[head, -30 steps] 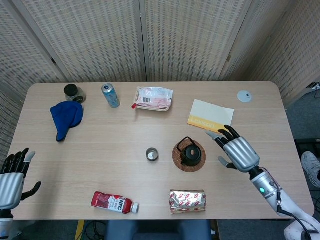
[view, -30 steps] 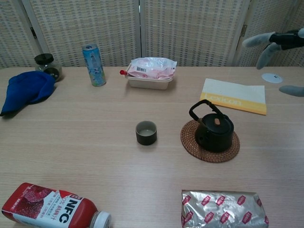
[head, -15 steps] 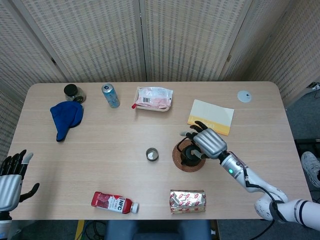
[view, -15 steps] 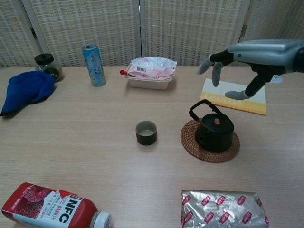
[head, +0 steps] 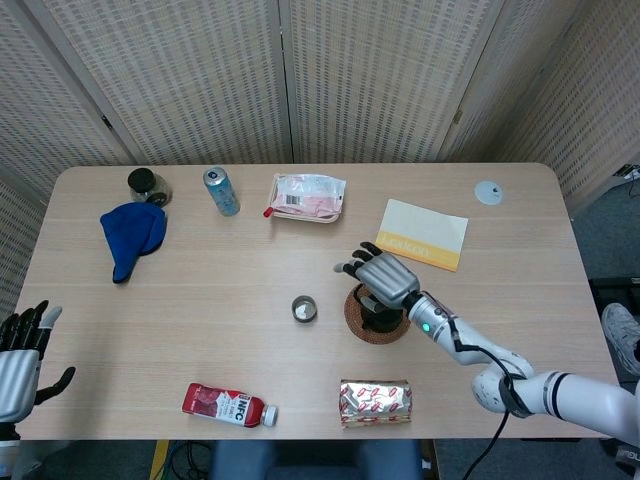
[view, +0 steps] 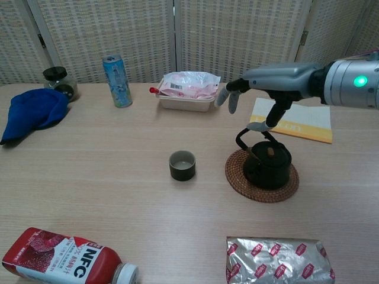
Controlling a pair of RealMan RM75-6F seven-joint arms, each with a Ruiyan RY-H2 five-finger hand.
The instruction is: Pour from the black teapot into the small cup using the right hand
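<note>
Metallic right robot hand [view: 273, 83], fingers spread, seemingly empty, above squat black teapot [view: 268, 164] on round woven trivet [view: 237, 174].

This looks like a lab test area rather than a home. Woven folding screens [head: 380, 80] fence off a plain wooden worktop [head: 200, 290]. Cables [head: 180, 460] trail on the grey floor below.

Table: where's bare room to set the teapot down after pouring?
Widest bare patch: left of the small cup, between the blue cloth and the juice bottle. Also the near right corner. Crowded: the black teapot under the right hand, foil pack just in front.
</note>
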